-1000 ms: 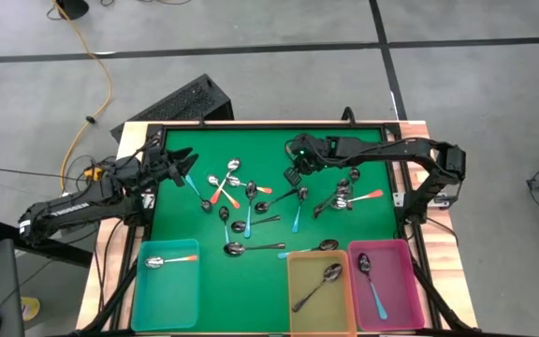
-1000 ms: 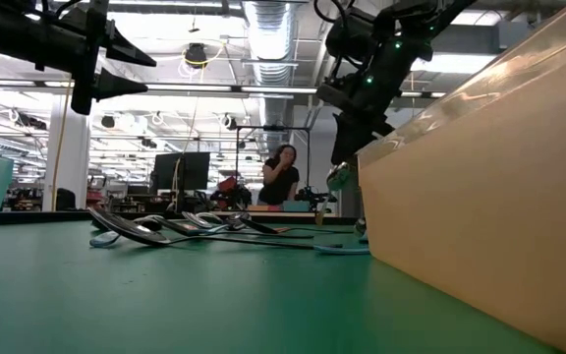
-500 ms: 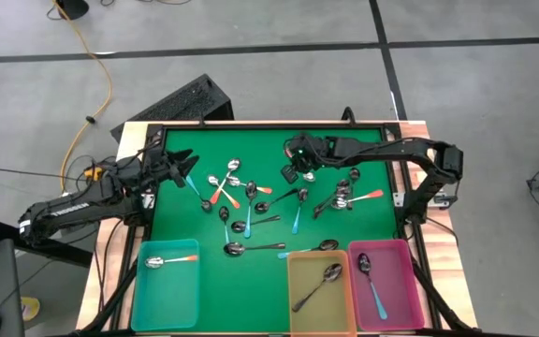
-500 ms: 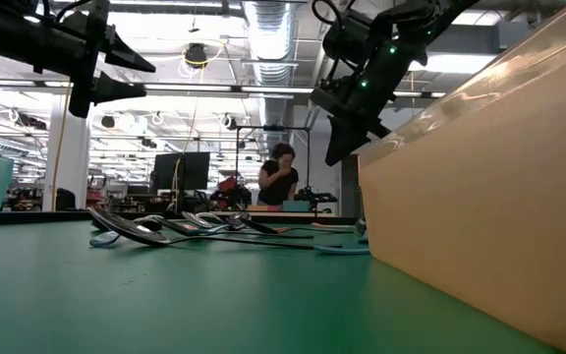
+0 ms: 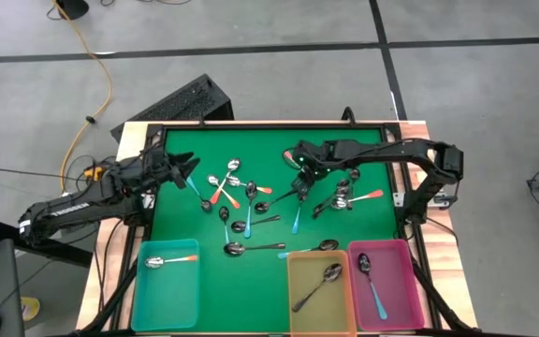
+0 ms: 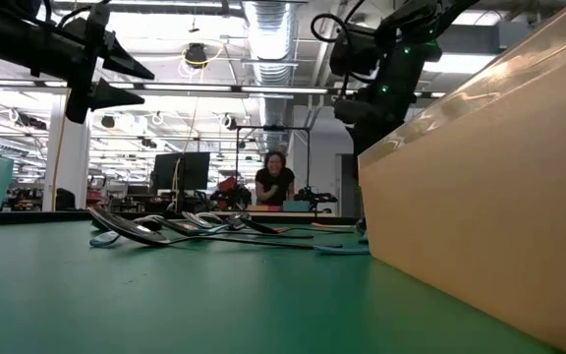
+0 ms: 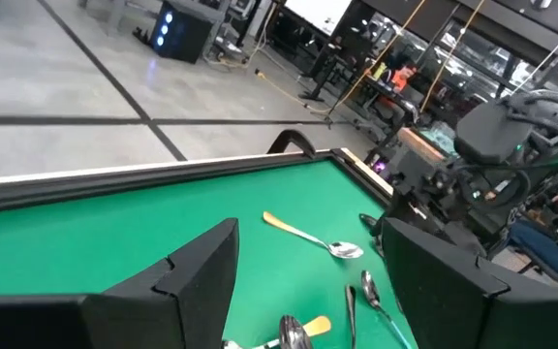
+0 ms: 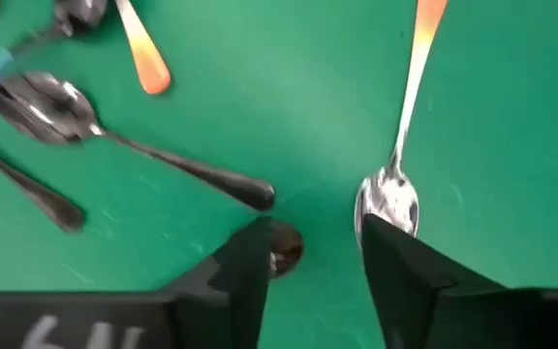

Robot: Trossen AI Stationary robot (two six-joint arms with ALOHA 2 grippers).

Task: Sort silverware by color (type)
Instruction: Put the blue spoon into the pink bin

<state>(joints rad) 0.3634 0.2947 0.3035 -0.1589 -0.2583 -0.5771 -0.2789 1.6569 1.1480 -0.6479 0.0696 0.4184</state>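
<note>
Just beyond the right gripper [image 8: 310, 267], whose fingers are parted with nothing clamped, an orange-handled spoon [image 8: 403, 136] and a dark-handled spoon [image 8: 114, 131] are seen on the green mat [image 5: 260, 267]. Off by the mat's edge, the left gripper [image 5: 187, 166] is held open.

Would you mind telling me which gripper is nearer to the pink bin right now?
The right gripper: it hangs over the spoons in the middle of the mat, up-table from the pink bin. The left gripper is over the mat's far-left part, clearly farther.

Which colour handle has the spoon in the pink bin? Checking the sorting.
Light blue: the spoon in the pink bin shows best in the high view.
</note>
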